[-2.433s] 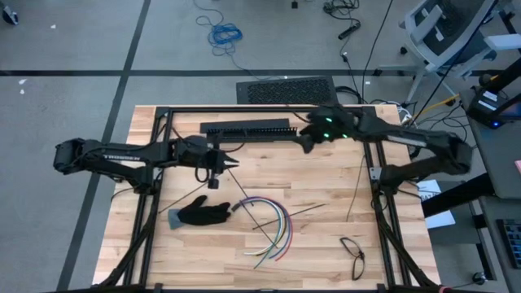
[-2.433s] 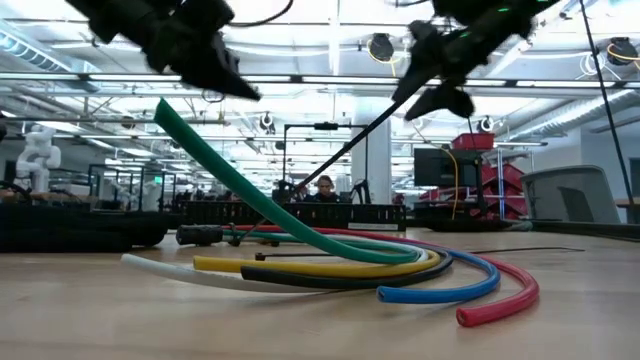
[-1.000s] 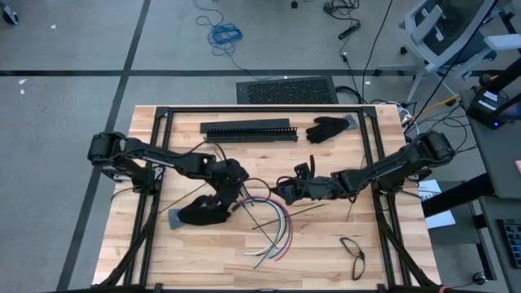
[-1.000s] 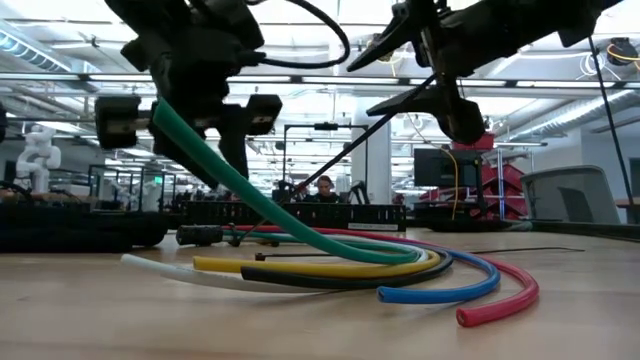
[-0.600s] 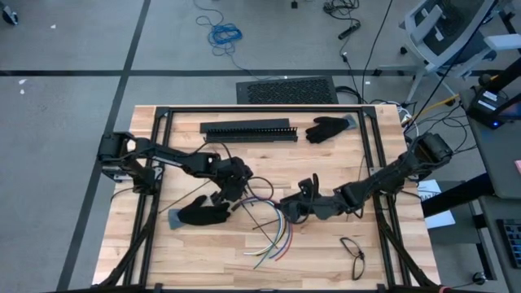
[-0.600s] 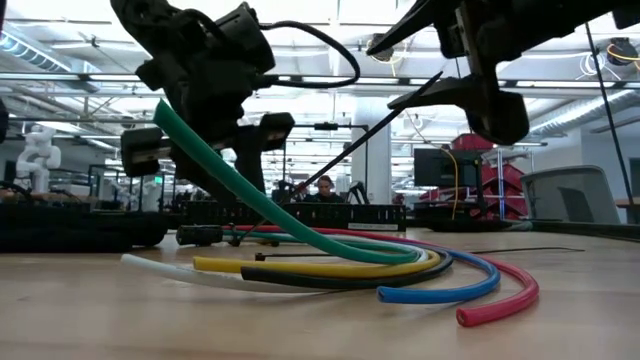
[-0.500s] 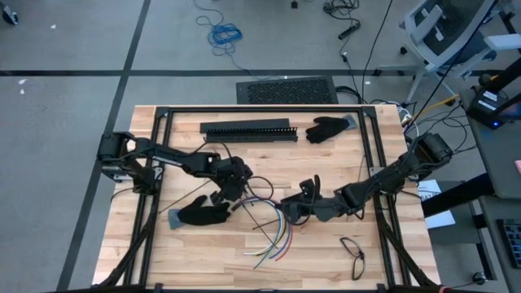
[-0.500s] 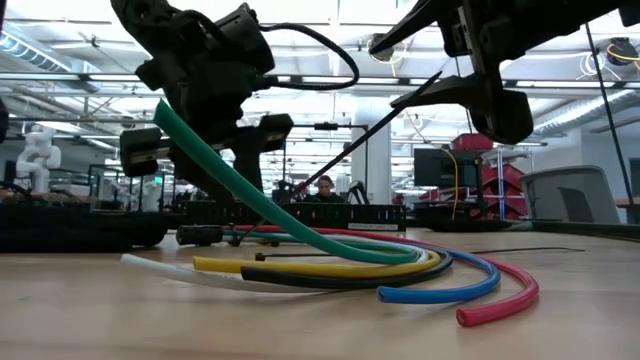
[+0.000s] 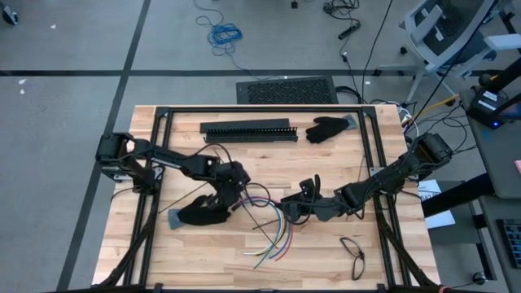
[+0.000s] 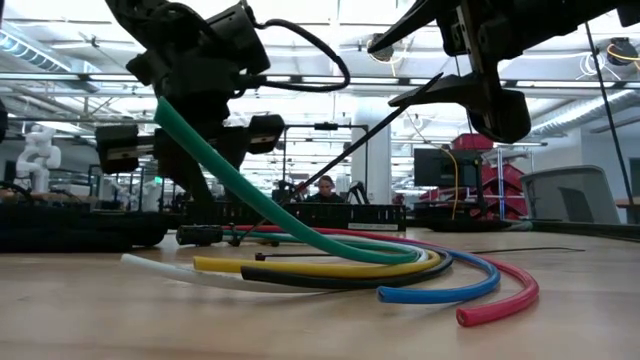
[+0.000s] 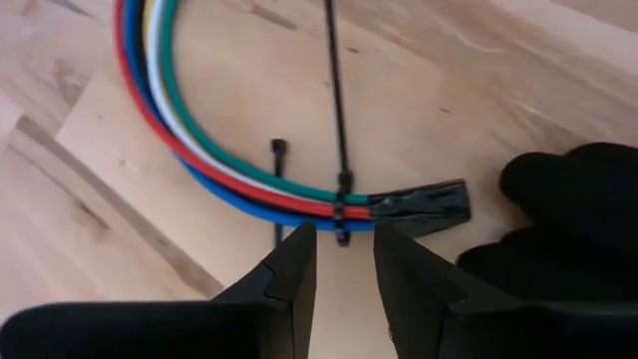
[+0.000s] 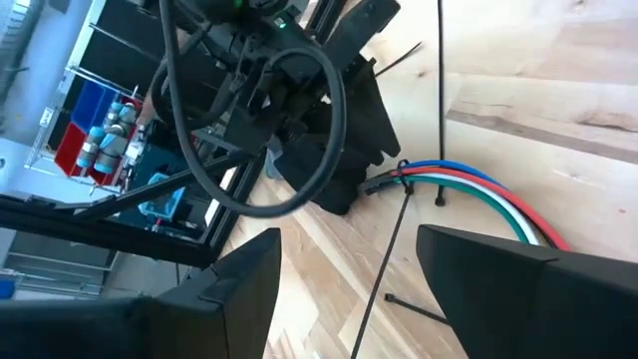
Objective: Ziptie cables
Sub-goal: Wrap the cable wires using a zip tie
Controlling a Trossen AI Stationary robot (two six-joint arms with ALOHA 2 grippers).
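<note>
The cables (image 9: 277, 230) lie in one curved bundle on the wooden table: red, blue, white, green, yellow and black (image 11: 189, 150). One end of the bundle is wrapped in black tape (image 11: 424, 204). A black zip tie (image 11: 342, 199) loops the bundle beside the tape, and its long tail (image 10: 370, 130) slants up. My left gripper (image 11: 344, 227) hovers over the tie, open by a narrow gap, with the tie's lower end showing between the fingertips. My right gripper (image 12: 347, 234) is partly open above the cables (image 9: 286, 210), with the tail (image 12: 384, 259) running between its fingers.
A black glove (image 9: 199, 214) lies right beside the taped end. A loose zip tie (image 11: 277, 189) lies by the bundle. At the far side are a second glove (image 9: 327, 128) and a slotted black bar (image 9: 247, 130). Glasses (image 9: 352, 254) lie at the near right.
My right gripper has swung toward the table's near edge, from beside the slotted bar to over the cables, and then stayed still. The cables and the zip tie have not moved.
</note>
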